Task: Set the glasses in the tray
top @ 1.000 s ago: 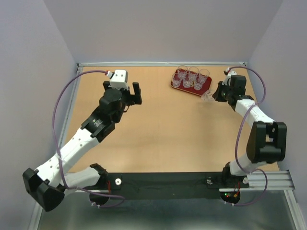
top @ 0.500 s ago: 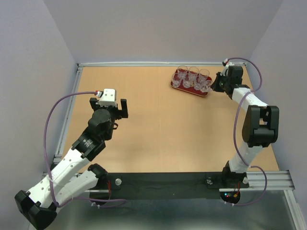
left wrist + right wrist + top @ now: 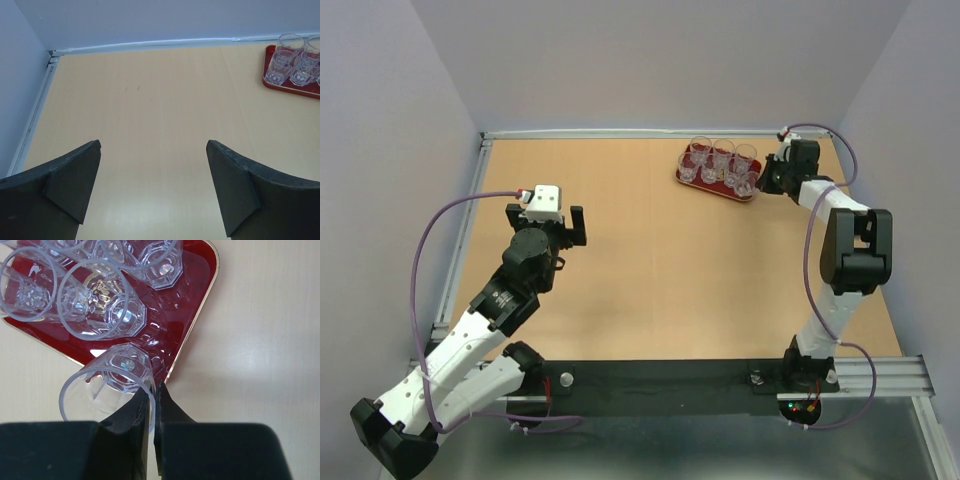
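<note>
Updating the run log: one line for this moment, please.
left end effector: open, empty | right end effector: shut on glass rim, base at tray corner | other glasses: in tray

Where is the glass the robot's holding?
Right wrist view: the glass is pinched, tilted, in the right gripper at a corner of the tray, beside the other glasses.
</note>
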Controlling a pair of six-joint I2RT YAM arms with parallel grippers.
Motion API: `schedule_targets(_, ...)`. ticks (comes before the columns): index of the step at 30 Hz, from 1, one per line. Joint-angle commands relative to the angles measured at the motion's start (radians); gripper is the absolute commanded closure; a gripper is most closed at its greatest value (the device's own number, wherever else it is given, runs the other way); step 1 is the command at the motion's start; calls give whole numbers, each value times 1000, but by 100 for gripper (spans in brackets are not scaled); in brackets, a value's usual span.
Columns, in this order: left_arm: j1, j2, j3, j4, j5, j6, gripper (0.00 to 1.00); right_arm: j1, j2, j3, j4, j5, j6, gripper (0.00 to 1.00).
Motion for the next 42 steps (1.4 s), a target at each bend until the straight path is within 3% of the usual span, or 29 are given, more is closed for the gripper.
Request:
schedule_targets(1, 7, -5, 2, 47, -4, 14, 1, -6, 22, 76, 47, 4, -19, 99)
schedule_targets(6, 9, -6, 0, 47, -1, 13, 1, -6, 54, 96, 47, 16, -33, 99)
schedule_targets(19, 12, -6, 2, 47, 10, 13, 1, -6, 68, 114, 37, 2, -45, 63)
schedule_targets(22, 12, -9, 0, 47, 7, 13, 1, -6, 51, 117, 33, -7, -47, 59)
schedule_targets(31, 11, -22, 0, 49, 4, 11, 1, -6, -95, 103, 28, 10, -67, 41)
schedule_targets(42, 14, -43, -4, 53, -13, 2, 1, -6, -371, -77, 27, -10, -109, 28)
